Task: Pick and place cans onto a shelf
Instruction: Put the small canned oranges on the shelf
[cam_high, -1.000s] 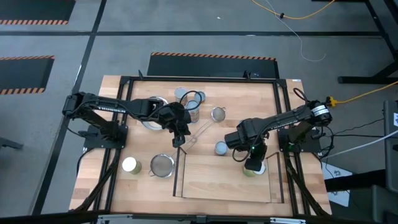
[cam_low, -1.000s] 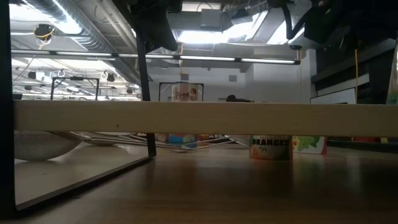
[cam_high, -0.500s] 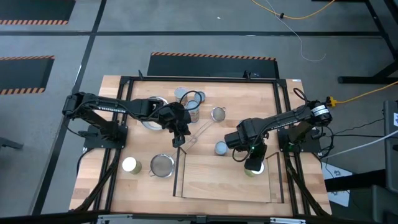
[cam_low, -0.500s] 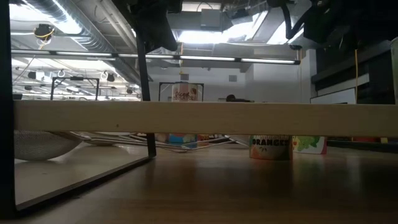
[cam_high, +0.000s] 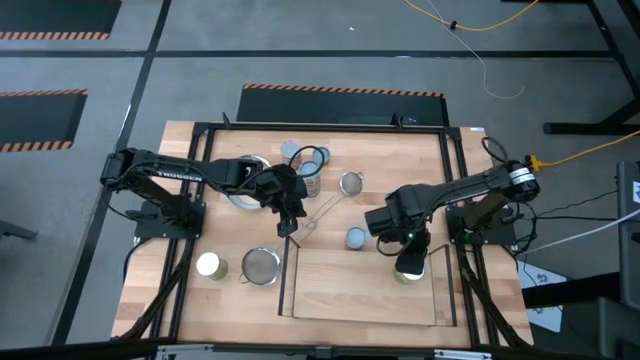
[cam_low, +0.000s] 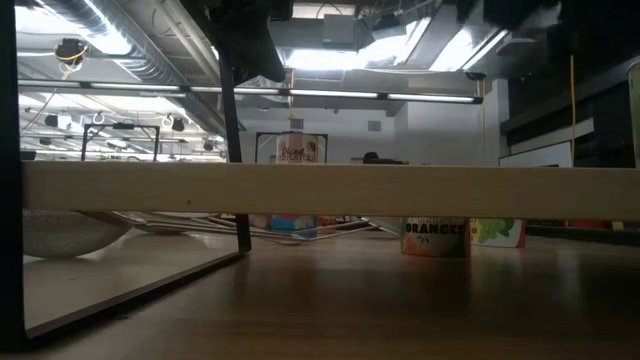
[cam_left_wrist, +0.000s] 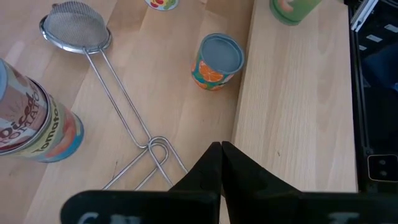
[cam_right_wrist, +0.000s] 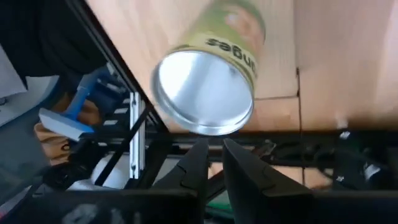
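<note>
The shelf (cam_high: 350, 290) is a light-wood board at the table's near middle. A green-labelled can (cam_high: 407, 266) stands on its right part, shiny top up (cam_right_wrist: 205, 93). My right gripper (cam_high: 403, 248) is above the can's far side with its fingers almost together (cam_right_wrist: 213, 144). An orange-labelled can (cam_high: 355, 238) stands on the table just beyond the shelf and shows in the left wrist view (cam_left_wrist: 217, 59). My left gripper (cam_high: 288, 226) is shut and empty (cam_left_wrist: 221, 149) over the shelf's far left corner. My right gripper has its fingertips (cam_right_wrist: 200, 148) close by the rim of the green can's top (cam_right_wrist: 208, 132), coming from above. I cannot tell whether they touch it. The can stands on the shelf.
A tomato can (cam_high: 311, 181), another can (cam_high: 293, 152) and a steel pan (cam_high: 246, 170) stand at the far left. A pale-topped can (cam_high: 209, 265) and a strainer (cam_high: 261, 266) are near left. A long-handled strainer (cam_high: 350, 183) lies mid-table. Black rails frame the table.
My right arm has shifted a little toward the table's right edge over the green can. The can stays on the shelf.
</note>
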